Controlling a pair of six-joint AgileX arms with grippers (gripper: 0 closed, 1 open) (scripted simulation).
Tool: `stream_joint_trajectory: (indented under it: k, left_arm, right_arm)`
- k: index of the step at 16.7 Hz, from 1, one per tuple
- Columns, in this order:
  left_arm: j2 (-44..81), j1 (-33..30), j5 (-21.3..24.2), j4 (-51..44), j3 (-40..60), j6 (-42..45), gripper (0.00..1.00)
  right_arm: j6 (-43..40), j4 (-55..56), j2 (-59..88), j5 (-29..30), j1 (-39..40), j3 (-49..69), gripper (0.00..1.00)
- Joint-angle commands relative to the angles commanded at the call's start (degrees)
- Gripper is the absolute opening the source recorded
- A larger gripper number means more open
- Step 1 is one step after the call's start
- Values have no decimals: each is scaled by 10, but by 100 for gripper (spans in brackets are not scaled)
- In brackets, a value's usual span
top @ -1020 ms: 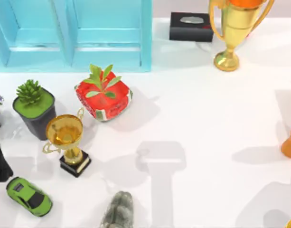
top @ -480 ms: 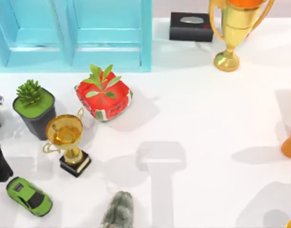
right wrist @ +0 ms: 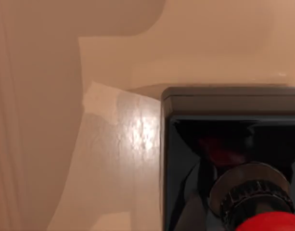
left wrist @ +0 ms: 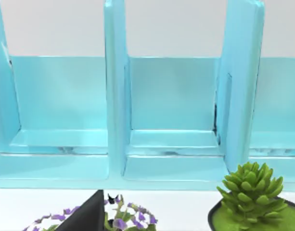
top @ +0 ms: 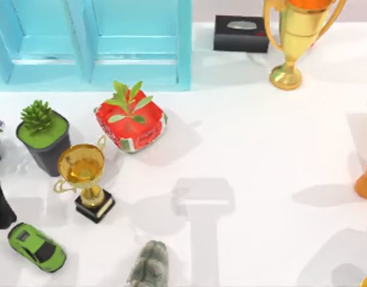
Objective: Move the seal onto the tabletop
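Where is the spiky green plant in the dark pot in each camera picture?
Top view: spiky green plant at the picture's left, before the blue cabinet.
Left wrist view: the plant stands before the cabinet's shelves, beside purple flowers.
Right wrist view: faces the seal instead.
Shared landmark: the blue cabinet.

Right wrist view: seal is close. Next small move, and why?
Probably nudge the right arm sideways to centre on the seal: its red knob sits off-centre, cut by the frame edge, so closing now might miss.
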Motion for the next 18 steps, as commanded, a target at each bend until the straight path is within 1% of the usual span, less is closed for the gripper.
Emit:
stream_joint_trajectory:
  k: [6,8,11,16,18]
  left_arm:
    - [0,0,0,0,0,0,100]
    - [0,0,0,0,0,0,100]
    - [0,0,0,0,0,0,100]
    - [0,0,0,0,0,0,100]
    - [0,0,0,0,0,0,100]
  right_arm:
    - [2,-2,-1,0,1,2,0]
    - [21,-23,-6,0,21,20,0]
    - [84,-100,-26,-1,86,74,0]
    - [228,-275,-82,-1,229,177,0]
    - [270,-317,-104,0,271,207,0]
